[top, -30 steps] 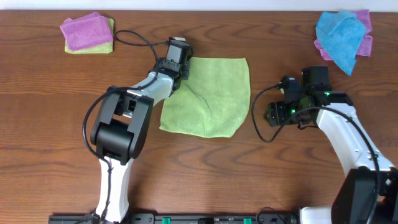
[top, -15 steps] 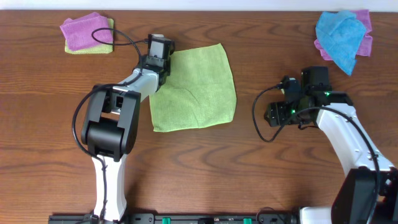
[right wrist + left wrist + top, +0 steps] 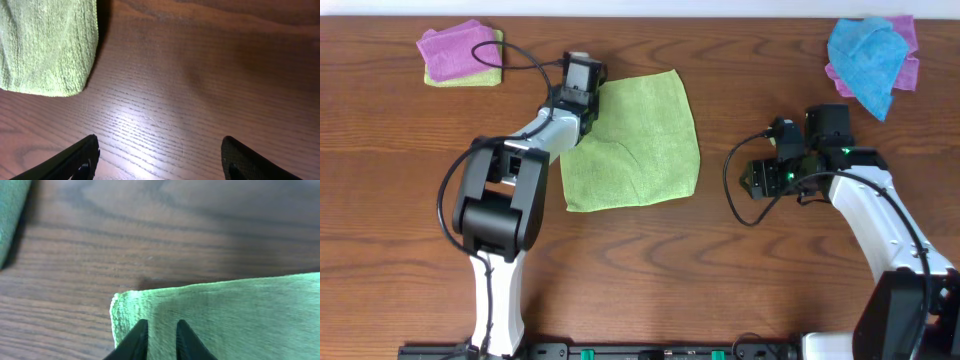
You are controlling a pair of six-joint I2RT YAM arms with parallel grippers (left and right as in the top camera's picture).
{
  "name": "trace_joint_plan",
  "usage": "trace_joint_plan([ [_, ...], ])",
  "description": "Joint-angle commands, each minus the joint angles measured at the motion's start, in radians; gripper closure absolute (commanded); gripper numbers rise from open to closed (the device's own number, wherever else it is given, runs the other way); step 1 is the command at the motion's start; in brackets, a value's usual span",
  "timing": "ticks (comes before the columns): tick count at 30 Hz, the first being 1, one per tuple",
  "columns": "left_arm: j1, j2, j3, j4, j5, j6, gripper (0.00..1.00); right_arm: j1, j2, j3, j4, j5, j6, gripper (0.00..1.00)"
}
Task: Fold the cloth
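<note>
The lime-green cloth (image 3: 635, 140) lies flat and unfolded on the wooden table, left of centre. My left gripper (image 3: 590, 95) is at its far left corner. In the left wrist view the fingertips (image 3: 159, 330) sit nearly together on the cloth (image 3: 225, 315) just inside that corner, letting go of the fabric. My right gripper (image 3: 757, 180) is open and empty over bare wood, to the right of the cloth. In the right wrist view its jaws (image 3: 160, 155) are spread wide, and the cloth's edge (image 3: 47, 45) shows at upper left.
A purple cloth (image 3: 458, 48) lies on a paler green folded cloth (image 3: 470, 78) at the back left. A bright blue cloth (image 3: 865, 55) lies over a purple one at the back right. Black cables loop beside both wrists.
One second ago the cloth lay further right; my left gripper dragged it left and it stayed spread flat. In the last half second the cloth stayed put. The right arm has barely moved.
</note>
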Motion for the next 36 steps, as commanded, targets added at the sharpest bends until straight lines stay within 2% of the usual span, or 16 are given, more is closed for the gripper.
trace_joint_plan([
  [1, -0.014, -0.128, 0.037, -0.058, 0.000, -0.038, 0.75, -0.004, 0.002, -0.003, 0.011, -0.019, -0.007, 0.22],
  [6, -0.016, -0.278, 0.037, -0.337, 0.002, -0.148, 0.63, -0.004, 0.002, -0.003, 0.036, -0.042, -0.040, 0.22],
  [7, -0.016, -0.312, 0.037, -0.423, 0.013, -0.180, 0.64, -0.004, 0.001, -0.003, 0.036, -0.053, -0.054, 0.22],
  [8, -0.016, -0.344, 0.037, -0.512, 0.050, -0.213, 0.72, -0.004, 0.002, -0.003, 0.037, -0.060, -0.053, 0.23],
  [10, -0.015, -0.394, 0.036, -0.660, 0.167, -0.237, 0.78, -0.004, 0.001, -0.003, 0.053, -0.091, -0.053, 0.26],
  [14, -0.015, -0.475, -0.013, -0.836, 0.235, -0.307, 0.89, -0.004, 0.001, 0.015, 0.059, -0.150, -0.054, 0.28],
  [19, -0.026, -0.676, -0.237, -0.813, 0.310, -0.390, 0.89, -0.003, 0.001, 0.023, 0.058, -0.205, -0.061, 0.29],
  [26, -0.064, -1.008, -0.608, -0.740, 0.379, -0.518, 0.75, 0.055, 0.001, 0.023, 0.047, -0.251, -0.061, 0.28],
  [27, -0.064, -1.032, -0.645, -0.726, 0.401, -0.532, 0.74, 0.069, 0.001, 0.023, 0.047, -0.248, -0.064, 0.28],
  [32, -0.064, -1.087, -0.815, -0.583, 0.519, -0.580, 0.57, 0.127, 0.001, 0.023, 0.049, -0.178, -0.068, 0.25],
  [36, -0.059, -1.084, -0.865, -0.461, 0.513, -0.597, 0.49, 0.126, 0.001, 0.023, 0.069, -0.178, -0.068, 0.24],
])
